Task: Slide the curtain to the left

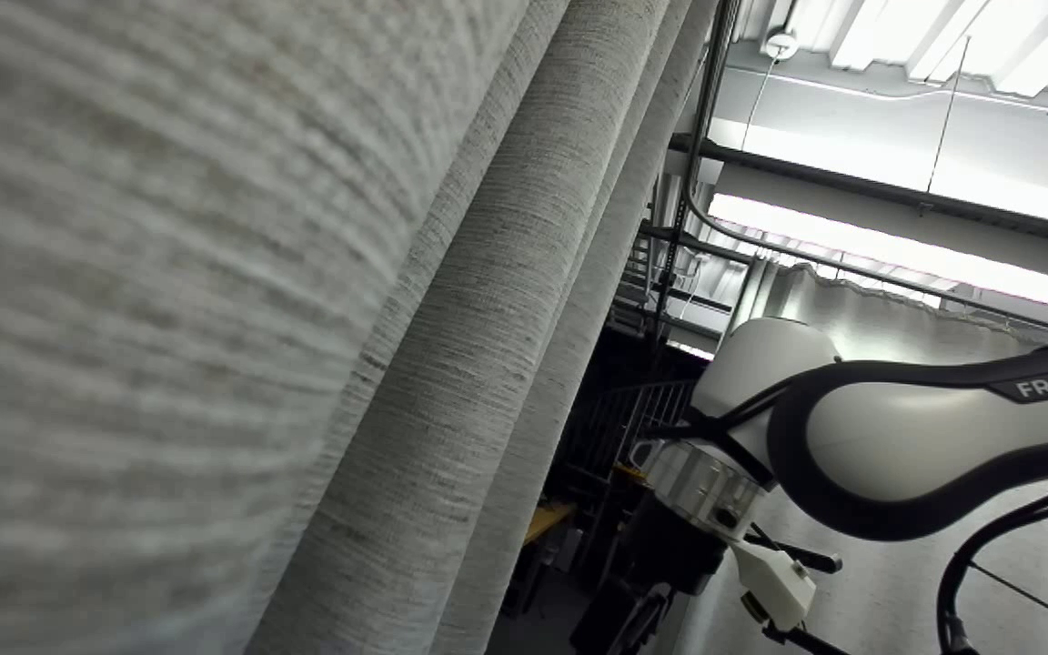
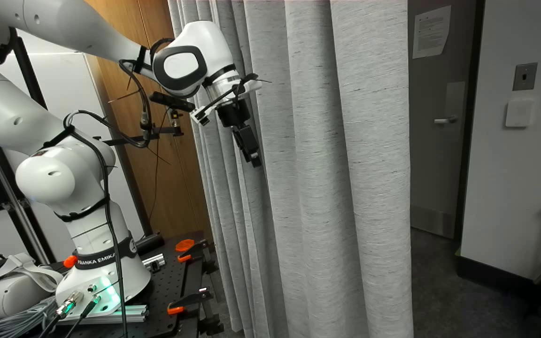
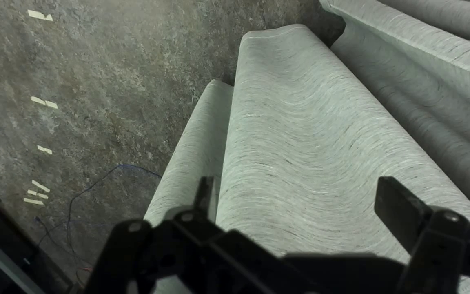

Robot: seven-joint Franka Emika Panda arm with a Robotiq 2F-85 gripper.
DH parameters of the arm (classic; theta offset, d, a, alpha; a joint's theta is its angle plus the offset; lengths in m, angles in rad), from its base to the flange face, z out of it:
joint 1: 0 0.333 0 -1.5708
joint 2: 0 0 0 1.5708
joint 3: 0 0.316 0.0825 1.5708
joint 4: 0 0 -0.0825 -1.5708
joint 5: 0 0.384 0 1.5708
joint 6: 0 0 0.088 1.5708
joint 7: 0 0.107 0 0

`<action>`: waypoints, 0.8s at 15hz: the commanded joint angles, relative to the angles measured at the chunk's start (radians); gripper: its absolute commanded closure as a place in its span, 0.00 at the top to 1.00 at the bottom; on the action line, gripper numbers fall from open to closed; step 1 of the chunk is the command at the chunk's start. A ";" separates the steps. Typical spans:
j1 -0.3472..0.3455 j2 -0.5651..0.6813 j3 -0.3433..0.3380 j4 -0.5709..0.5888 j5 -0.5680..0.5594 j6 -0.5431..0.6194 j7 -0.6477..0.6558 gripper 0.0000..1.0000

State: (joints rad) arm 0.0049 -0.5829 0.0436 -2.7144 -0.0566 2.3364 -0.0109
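Toward three o'clock in the wrist view, curtain [image 3: 320, 143] is hanging in folds | gripper [image 3: 297, 190] is holding jaws apart, contact unclear | no grasp is showing; leftward slide is apparently remaining.

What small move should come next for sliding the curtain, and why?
Probably ease the fingers shut: in the wrist view they stand open, a fold of the curtain showing between them, though whether it reaches deep enough to pinch is unclear.
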 commanded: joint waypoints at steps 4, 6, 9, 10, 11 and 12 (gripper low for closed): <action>-0.098 -0.017 -0.186 0.138 -0.071 -0.096 -0.218 1.00; -0.133 0.023 -0.270 0.231 -0.087 -0.125 -0.307 1.00; -0.146 0.004 -0.287 0.222 -0.073 -0.112 -0.314 1.00; -0.154 0.013 -0.301 0.245 -0.073 -0.123 -0.334 1.00; -0.157 0.021 -0.306 0.257 -0.073 -0.127 -0.339 1.00; -0.156 0.027 -0.304 0.261 -0.073 -0.127 -0.339 1.00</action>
State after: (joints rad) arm -0.1492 -0.5565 -0.2625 -2.4558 -0.1319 2.2123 -0.3488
